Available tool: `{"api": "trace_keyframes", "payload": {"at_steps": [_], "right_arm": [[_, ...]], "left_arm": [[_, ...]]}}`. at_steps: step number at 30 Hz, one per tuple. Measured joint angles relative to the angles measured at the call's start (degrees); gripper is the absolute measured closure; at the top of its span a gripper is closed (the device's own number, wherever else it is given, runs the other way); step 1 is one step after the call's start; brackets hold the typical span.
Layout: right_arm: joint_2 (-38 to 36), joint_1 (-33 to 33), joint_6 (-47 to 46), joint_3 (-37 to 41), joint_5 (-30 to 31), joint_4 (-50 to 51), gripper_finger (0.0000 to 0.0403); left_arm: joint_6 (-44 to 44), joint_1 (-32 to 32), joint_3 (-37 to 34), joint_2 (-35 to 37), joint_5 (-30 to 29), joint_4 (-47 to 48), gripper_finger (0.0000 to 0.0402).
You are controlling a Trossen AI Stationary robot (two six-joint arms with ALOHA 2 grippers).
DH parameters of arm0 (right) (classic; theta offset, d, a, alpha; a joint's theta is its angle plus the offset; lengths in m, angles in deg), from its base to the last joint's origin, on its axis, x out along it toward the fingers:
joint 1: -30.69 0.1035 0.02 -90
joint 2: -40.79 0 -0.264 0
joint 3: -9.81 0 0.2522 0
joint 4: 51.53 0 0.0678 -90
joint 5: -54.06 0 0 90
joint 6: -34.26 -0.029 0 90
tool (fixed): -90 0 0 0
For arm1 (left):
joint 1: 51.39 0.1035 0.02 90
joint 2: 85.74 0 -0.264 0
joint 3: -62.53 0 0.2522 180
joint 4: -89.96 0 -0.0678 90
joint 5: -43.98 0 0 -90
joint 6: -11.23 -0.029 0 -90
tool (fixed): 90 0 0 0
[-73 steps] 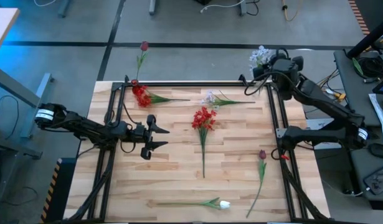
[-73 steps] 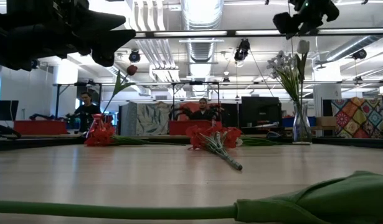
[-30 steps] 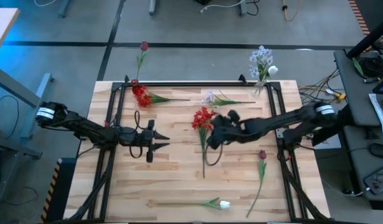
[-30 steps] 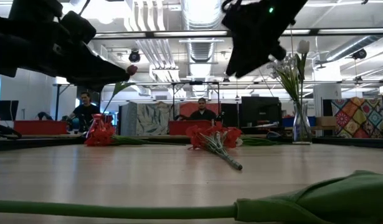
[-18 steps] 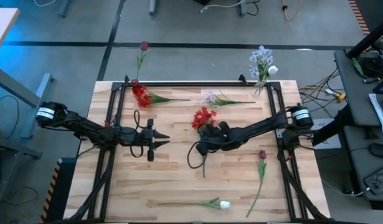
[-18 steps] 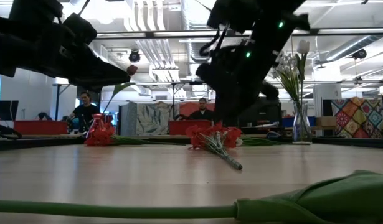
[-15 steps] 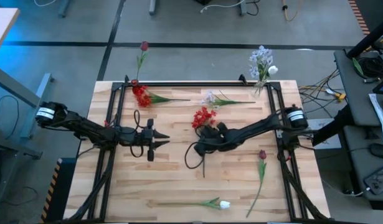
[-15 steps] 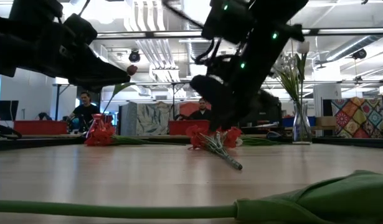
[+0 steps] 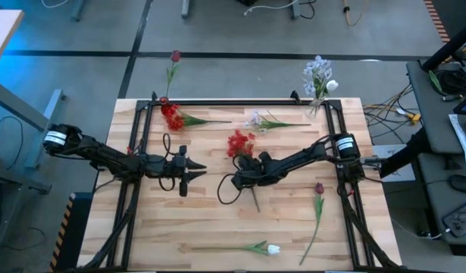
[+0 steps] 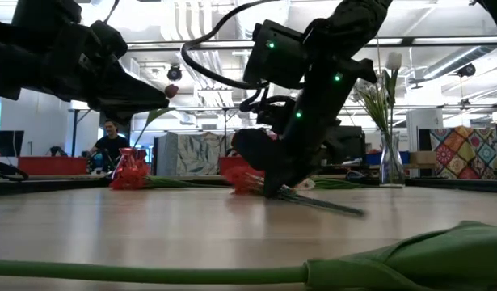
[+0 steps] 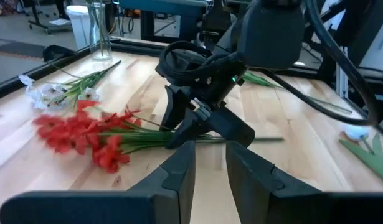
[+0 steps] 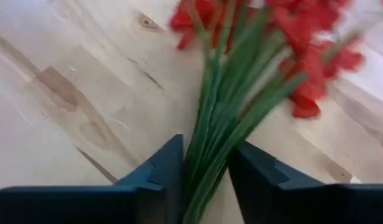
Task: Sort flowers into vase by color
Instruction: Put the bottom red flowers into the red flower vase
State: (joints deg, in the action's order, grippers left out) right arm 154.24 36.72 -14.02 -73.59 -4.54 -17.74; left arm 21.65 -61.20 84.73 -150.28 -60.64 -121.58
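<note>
Right end effector (image 9: 246, 173): arm reached low across mid-bench (image 9: 210, 220), fingers clamped around green stems of the red flower cluster (image 9: 240, 143) lying there; left end effector (image 9: 189, 172): waiting left of centre, fingers nearly together.

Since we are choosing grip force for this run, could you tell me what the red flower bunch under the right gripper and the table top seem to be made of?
Red flower bunch, its stems between the fingers of the right gripper: probably fabric or plastic. Signs: the petals are a uniform bright red and the straight stems an even green; the blur leaves it open.

Table top: pale wood with a smooth matt finish. Signs: joined strips, grain and a knot.
</note>
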Motion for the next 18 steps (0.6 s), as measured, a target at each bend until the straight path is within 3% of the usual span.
{"api": "trace_keyframes", "payload": {"at_steps": [5,11,15,18], "right_arm": [[-2.7,0.9,4.8,0.5,5.7,0.7,0.0376],[-10.6,4.1,12.7,3.2,18.4,-5.9,0.0387],[-16.0,5.3,25.3,8.2,18.9,-24.9,0.0388],[-18.0,5.4,38.4,13.6,9.9,-46.4,0.0388]], "left_arm": [[-0.3,-0.4,-0.8,-0.2,-0.9,-4.9,0.0326],[-1.5,-0.4,-3.2,-3.3,-0.9,-15.7,0.0326],[-2.8,-0.4,-2.7,-6.7,2.3,-19.1,0.0326],[-2.7,-0.4,-1.4,-10.0,3.2,-23.3,0.0326]]}}
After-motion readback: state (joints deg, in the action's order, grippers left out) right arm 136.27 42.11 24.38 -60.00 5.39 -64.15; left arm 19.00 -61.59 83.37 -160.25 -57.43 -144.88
